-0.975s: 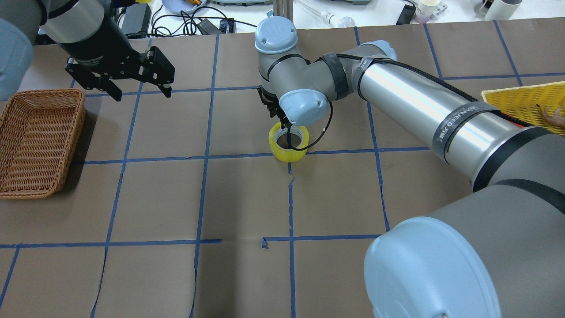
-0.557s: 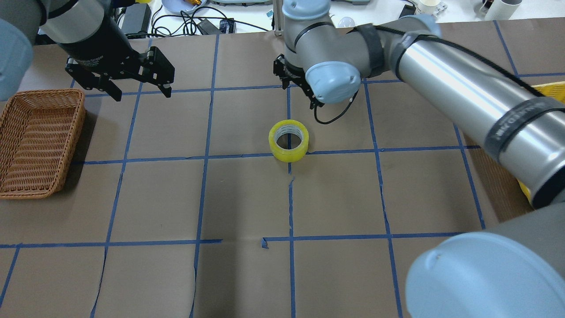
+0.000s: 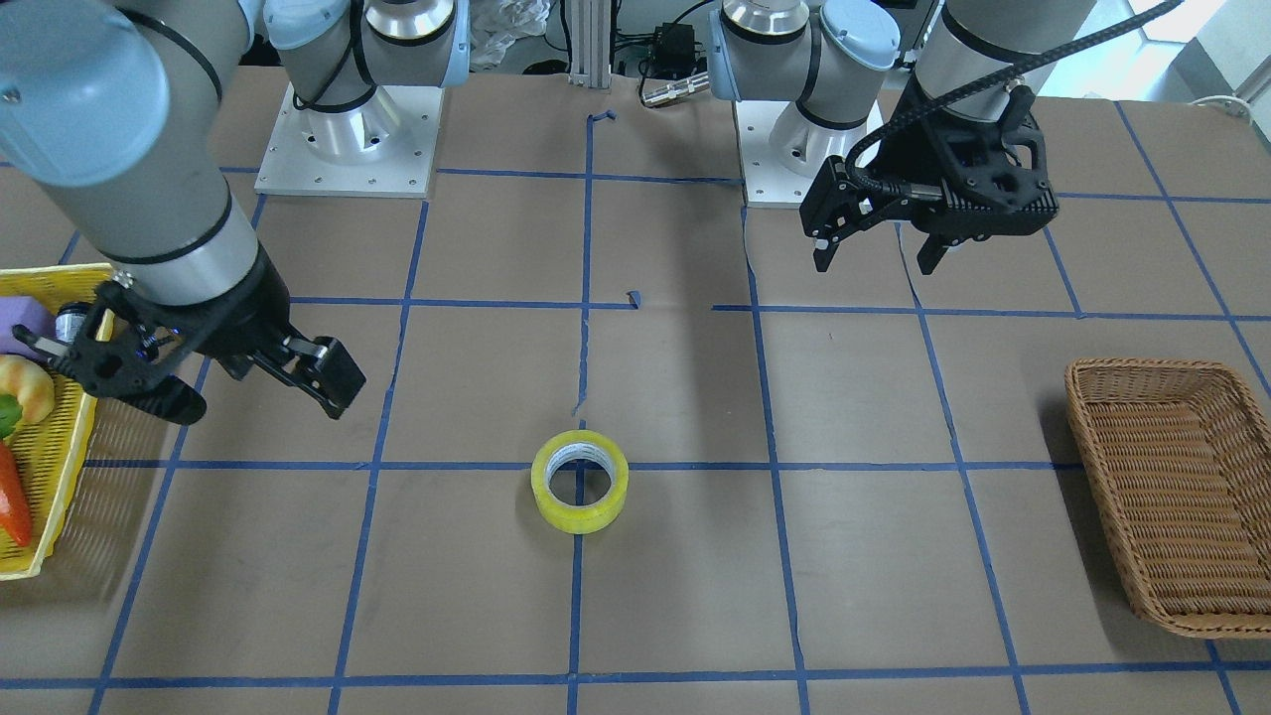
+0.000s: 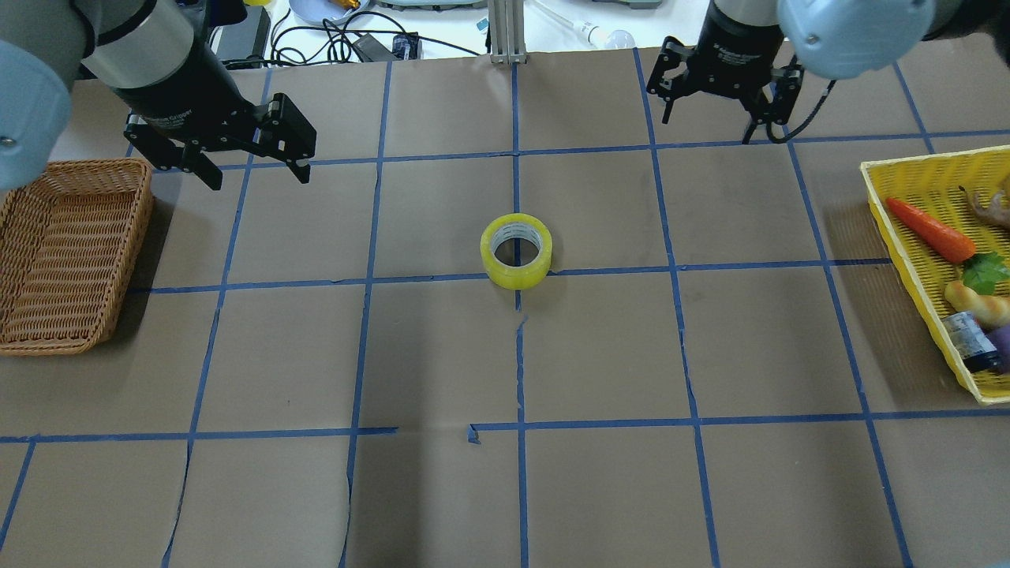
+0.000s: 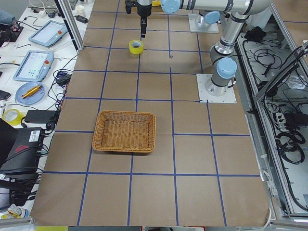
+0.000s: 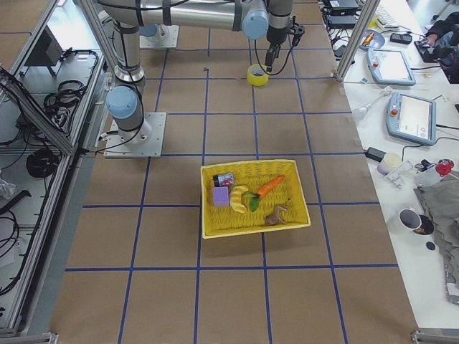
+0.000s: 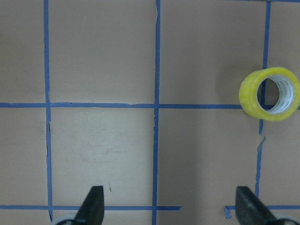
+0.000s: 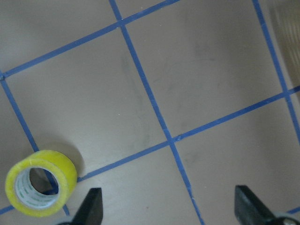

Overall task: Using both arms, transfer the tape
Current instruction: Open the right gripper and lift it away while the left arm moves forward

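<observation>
The yellow tape (image 4: 517, 276) lies flat on the brown table at a crossing of blue lines, free of both grippers. It also shows in the front view (image 3: 581, 516), the left wrist view (image 7: 248, 96) and the right wrist view (image 8: 65, 173). My left gripper (image 4: 256, 180) is open and empty, hovering far to the tape's left; the front view (image 3: 878, 264) shows it too. My right gripper (image 4: 708, 126) is open and empty, high at the table's far right of the tape; it also shows in the front view (image 3: 260, 409).
A brown wicker basket (image 4: 79, 162) stands empty at the table's left edge. A yellow basket (image 4: 907, 252) with a carrot and other toy food stands at the right edge. Cables and devices lie on the white bench beyond the table.
My right arm has swung up and away from the tape to the far right. The tape stays where it lay. My left gripper has barely shifted.
</observation>
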You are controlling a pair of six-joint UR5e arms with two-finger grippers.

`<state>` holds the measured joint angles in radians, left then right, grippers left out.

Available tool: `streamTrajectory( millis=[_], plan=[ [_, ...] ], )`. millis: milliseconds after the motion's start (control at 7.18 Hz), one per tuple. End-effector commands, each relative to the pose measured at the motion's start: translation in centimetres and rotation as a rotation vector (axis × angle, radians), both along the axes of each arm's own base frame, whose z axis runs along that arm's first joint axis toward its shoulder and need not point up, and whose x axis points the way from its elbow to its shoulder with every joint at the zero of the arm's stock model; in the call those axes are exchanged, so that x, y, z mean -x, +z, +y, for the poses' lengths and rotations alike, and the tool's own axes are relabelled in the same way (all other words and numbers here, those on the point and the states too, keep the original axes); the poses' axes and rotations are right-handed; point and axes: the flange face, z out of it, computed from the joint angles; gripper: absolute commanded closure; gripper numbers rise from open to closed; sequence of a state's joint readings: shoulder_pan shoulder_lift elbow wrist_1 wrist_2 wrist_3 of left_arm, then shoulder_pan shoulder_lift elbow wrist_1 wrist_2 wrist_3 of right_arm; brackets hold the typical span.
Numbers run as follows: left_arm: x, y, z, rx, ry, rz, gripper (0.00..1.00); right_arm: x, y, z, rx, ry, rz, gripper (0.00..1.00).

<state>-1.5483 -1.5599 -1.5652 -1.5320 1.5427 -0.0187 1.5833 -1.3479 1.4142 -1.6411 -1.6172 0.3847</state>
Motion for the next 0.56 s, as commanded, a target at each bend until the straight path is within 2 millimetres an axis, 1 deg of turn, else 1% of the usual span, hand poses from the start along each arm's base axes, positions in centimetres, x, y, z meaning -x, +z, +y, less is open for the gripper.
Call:
streamTrajectory(
  millis=[0, 139, 279, 418],
  plan=[
    [0.8, -1.7, -1.0, -0.025, 0.053, 0.009, 0.00, -0.5, -0.6, 3.2, -0.110, 0.063, 0.057, 0.00],
    [2.8, -3.7, -2.2, -0.022, 0.055, 0.020, 0.00, -3.4, -1.6, 5.0, -0.139, 0.176, 0.046, 0.00],
    [6.9, -7.6, -3.8, 0.006, 0.092, 0.026, 0.03, -3.9, -0.7, 5.4, -0.120, 0.264, 0.037, 0.00],
    [10.1, -11.7, -5.1, 0.033, 0.070, 0.026, 0.02, -3.3, -0.1, 5.9, -0.111, 0.290, 0.038, 0.00]
  ],
)
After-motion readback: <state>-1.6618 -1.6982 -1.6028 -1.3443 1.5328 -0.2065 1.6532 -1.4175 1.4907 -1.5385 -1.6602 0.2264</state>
